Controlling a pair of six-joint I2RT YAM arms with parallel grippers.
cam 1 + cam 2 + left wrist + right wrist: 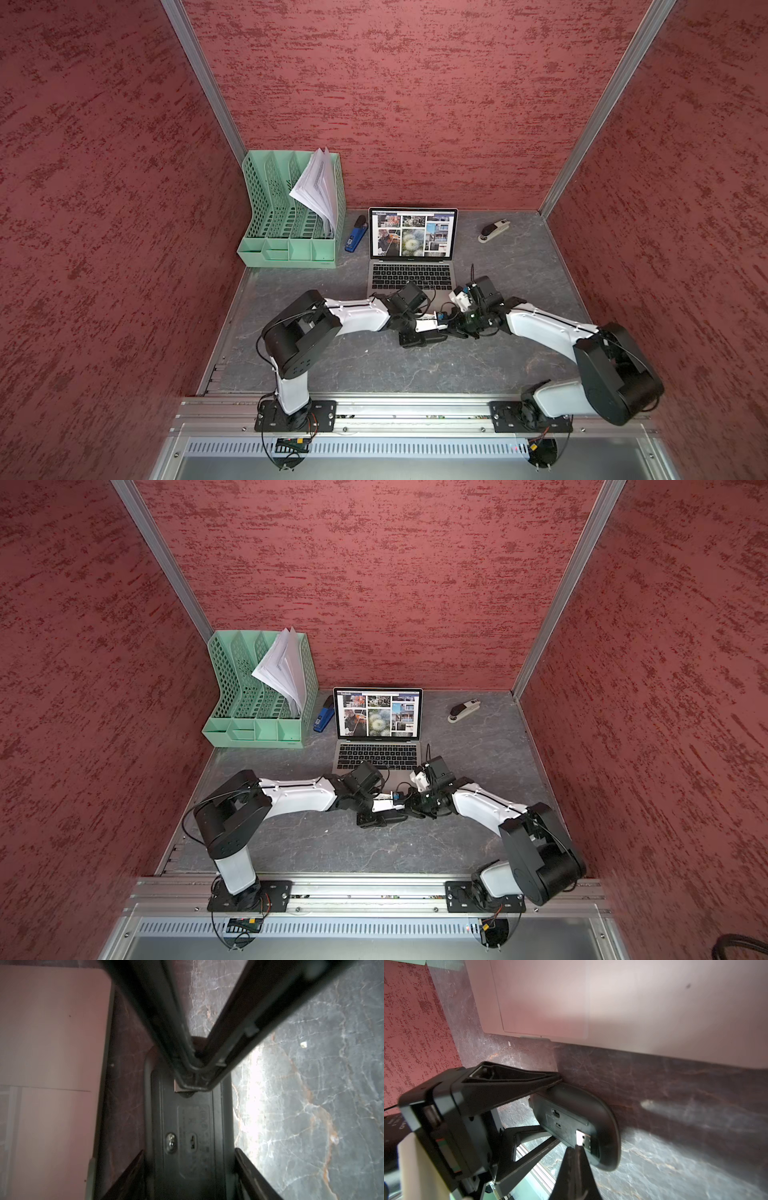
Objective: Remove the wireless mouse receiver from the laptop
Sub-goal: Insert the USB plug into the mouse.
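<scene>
Grey marble desk [519, 257]: left fingers [508, 1088] clamp the upturned mouse [604, 1122]; right fingers [575, 1169], closed tight, pinch the receiver [583, 1139].

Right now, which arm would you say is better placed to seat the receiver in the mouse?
Likely right: the right pincer is shut on the receiver at the mouse underside, while the left pincer grips the mouse.

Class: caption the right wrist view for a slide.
The right gripper pinches the receiver at the mouse underside; the left gripper holds it.
</scene>
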